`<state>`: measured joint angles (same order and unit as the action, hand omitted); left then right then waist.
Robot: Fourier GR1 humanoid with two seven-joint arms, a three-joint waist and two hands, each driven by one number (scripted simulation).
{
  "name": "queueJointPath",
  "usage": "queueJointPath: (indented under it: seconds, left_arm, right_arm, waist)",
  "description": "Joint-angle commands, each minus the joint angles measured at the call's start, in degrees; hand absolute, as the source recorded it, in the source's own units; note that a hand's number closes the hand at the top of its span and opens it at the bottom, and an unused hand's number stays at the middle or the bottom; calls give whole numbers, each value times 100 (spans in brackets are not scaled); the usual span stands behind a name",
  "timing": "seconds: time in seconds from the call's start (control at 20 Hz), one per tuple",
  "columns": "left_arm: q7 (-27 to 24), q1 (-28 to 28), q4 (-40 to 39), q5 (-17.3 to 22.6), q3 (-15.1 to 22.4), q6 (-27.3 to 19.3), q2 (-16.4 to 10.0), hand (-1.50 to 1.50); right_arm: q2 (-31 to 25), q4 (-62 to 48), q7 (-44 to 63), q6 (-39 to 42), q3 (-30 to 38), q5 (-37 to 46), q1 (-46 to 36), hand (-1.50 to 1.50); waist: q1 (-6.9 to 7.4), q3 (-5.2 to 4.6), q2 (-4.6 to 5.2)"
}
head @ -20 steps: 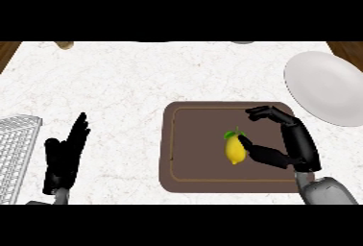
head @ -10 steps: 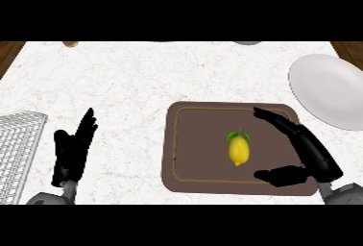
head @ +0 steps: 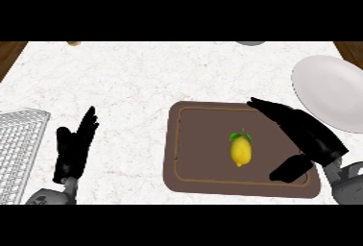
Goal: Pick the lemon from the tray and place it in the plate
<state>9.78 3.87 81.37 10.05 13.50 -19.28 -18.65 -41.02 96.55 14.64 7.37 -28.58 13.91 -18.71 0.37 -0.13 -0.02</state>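
1. Lying near the middle of the tray (head: 202, 163), our lemon (head: 241, 151) is untouched.
2. We hold our right hand (head: 310, 138) spread just right of the lemon, fingers straight, thumb apart, grasping nothing.
3. Our left hand (head: 74, 148) rests released, near left.
4. We see the plate (head: 327, 91) far right.

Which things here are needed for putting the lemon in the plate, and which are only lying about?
Needed: lemon, tray, plate, right hand.

Lying about: rack at the left, tan thing and grey thing at the far edge. The left hand only rests.
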Motion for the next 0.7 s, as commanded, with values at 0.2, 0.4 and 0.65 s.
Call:
queueJointPath:
  seconds: [0.2,0.4,0.65]
  left_arm:
    - [100,-298,391,-116,-42,99,21,0]
    - [274,167,-55,-507,11,-235,450,0]
    - [146,-207,202,-418,-388,353,247,0]
  right_arm:
    - [503,-116,1337,1487,-131,-209,-574,-150]
    - [1032,-363,1562,1606,-217,358,-602,-150]
    - [1264,-401,1109,1918,182,864,-123,-150]
  waist:
    - [16,11,-2]
    - [-17,13,2]
    - [-22,14,-2]
